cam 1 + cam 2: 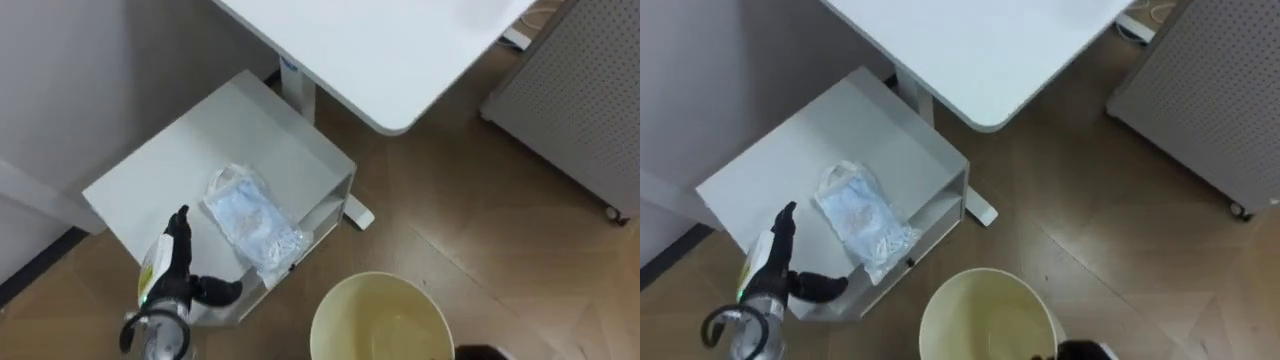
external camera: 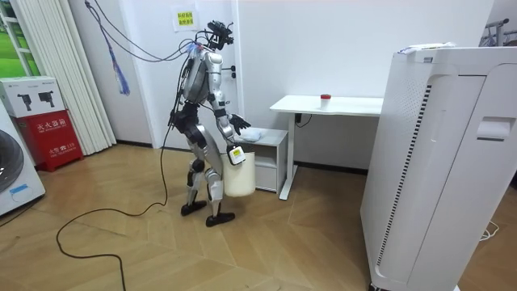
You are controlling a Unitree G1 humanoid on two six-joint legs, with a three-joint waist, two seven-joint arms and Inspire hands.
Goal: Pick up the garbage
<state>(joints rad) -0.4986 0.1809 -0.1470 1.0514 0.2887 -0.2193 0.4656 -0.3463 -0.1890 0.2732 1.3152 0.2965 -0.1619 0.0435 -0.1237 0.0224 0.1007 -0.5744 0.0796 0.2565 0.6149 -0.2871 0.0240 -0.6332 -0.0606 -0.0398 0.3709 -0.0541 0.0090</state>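
the fingers [image 1: 181, 225] of the left hand [image 1: 178, 272] are straight and point up the view, with the thumb [image 1: 222, 290] spread wide to the robot's right, so the hand is open and has hold of nothing. it hovers over the near corner of a low white cabinet [image 1: 180, 165]. just beside the fingers, a little to their right and apart from them, lies the garbage: a crumpled clear plastic bag [image 1: 252, 225] with something pale blue inside. it lies flat on the cabinet top, and its lower end reaches the front edge above the open shelf. below and to the right of the cabinet a round cream bin [image 1: 345, 300] has its mouth facing up and looks bare inside. in the room view it hangs at the robot's side by the right hand [image 2: 235, 155], its base above the wooden floor [image 1: 470, 220] — whether those fingers are curled round anything i cannot tell, they are too small there. past the cabinet the rounded corner of a white desk [image 1: 370, 50] juts over the floor, its leg foot next to the cabinet's side. a perforated grey panel [image 1: 570, 90] on a castor stands further right. in the room view the robot stands upright facing the cabinet beside the desk, its left arm held out over the cabinet top, and a small red object [image 2: 325, 98] sits on the desk.
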